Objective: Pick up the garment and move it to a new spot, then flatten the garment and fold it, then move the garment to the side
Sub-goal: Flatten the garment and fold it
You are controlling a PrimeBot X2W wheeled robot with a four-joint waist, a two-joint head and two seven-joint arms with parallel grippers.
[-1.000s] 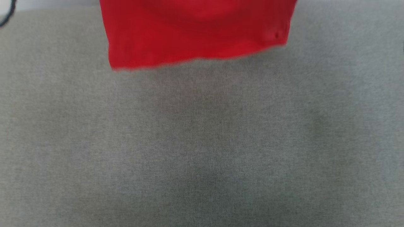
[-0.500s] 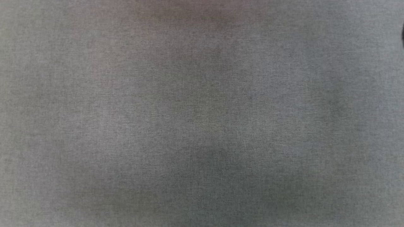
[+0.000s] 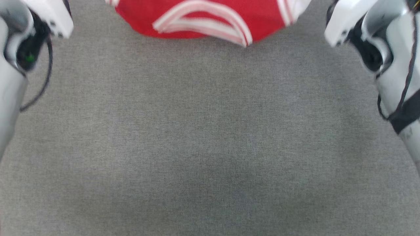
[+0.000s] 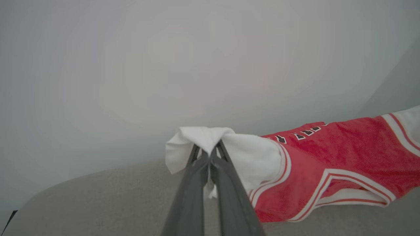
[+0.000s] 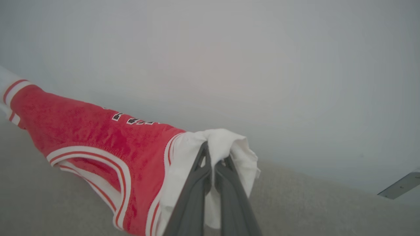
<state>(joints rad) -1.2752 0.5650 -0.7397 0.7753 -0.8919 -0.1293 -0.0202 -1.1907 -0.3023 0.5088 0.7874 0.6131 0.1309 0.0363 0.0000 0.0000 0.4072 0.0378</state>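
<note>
The garment (image 3: 141, 14), a red jersey with white-and-red striped trim, lies stretched along the top edge of the head view, its collar facing me. In the left wrist view my left gripper (image 4: 209, 149) is shut on a bunched white sleeve (image 4: 249, 154), and the red body (image 4: 328, 150) with black lettering trails to the right. My right gripper (image 5: 215, 152) is shut on the other white sleeve (image 5: 226, 139), the red body (image 5: 82, 127) trailing left. The jersey hangs between the two grips, low over the grey surface.
A grey fabric surface (image 3: 210, 131) spreads below the jersey. My pale forearms stand at the left (image 3: 13, 65) and right (image 3: 390, 65) edges, with a black cable (image 3: 46, 82) looping off the left one. A pale wall (image 4: 197, 65) rises behind. A metal bar (image 5: 398, 186) shows far right.
The head view has shifted: a second ago a plain red hem was at the top, then only grey surface. Now the striped collar and both forearms are in it.
</note>
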